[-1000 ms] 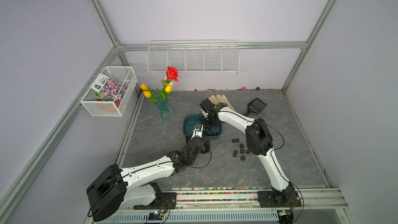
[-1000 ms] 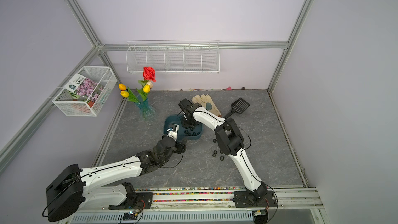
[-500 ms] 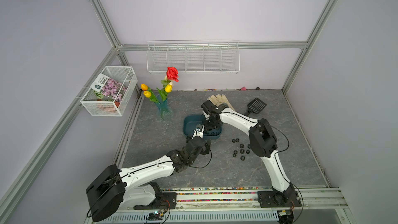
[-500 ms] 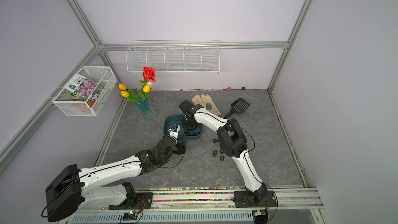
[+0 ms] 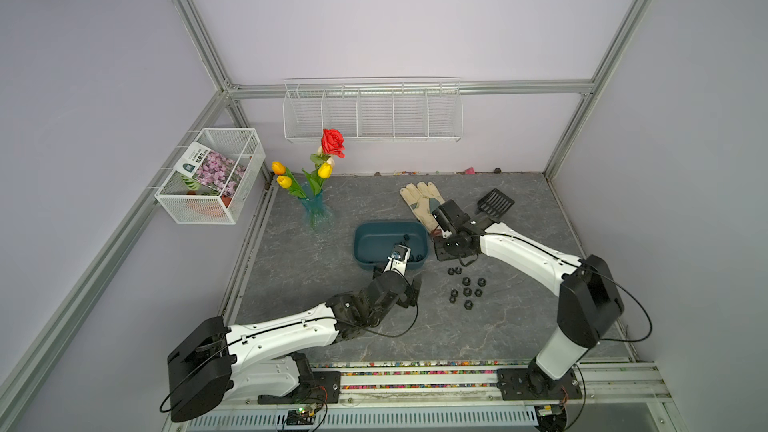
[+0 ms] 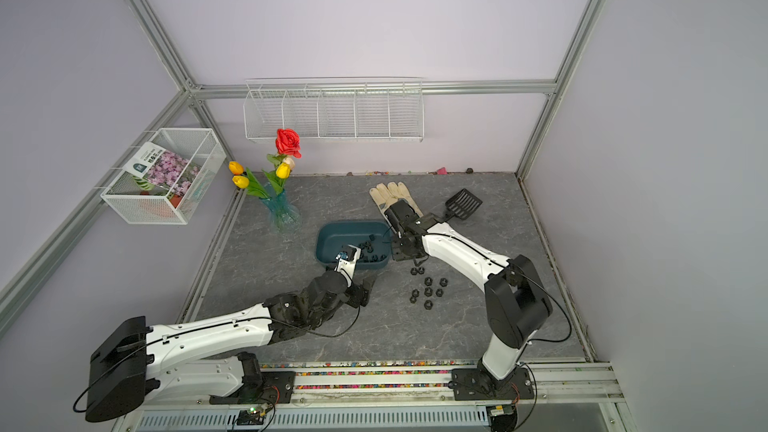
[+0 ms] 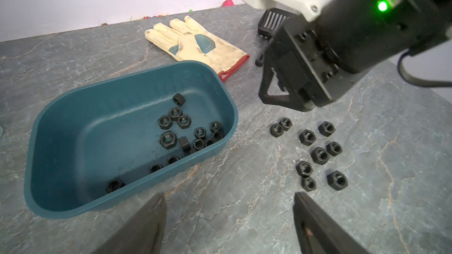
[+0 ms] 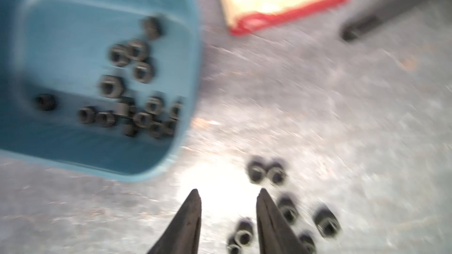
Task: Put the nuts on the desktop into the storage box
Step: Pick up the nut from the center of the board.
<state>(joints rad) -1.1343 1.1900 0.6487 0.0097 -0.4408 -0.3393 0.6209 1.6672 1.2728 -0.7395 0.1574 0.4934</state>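
The storage box (image 5: 372, 243) sits around the middle of the worktop (image 5: 316, 268), with the pale glove (image 5: 419, 199) just beyond its far right corner. Well over 10 nuts already lie inside it, mostly towards its right end. Another 9 nuts (image 7: 319, 155) lie loose on the worktop to the right of the box, and both top views show them as a small cluster near its near right corner.

The left hand (image 7: 227, 216) is at the near side of the box, with its fingers (image 7: 156, 216) spread wide and nothing between them. The right hand (image 8: 228, 201) hovers off the right end of the box, on the far side of the loose cluster. Its wrist view is blurred, but the tips are clearly parted with only bare worktop between them. A black slotted scoop (image 5: 494, 203) lies to the right of the glove.
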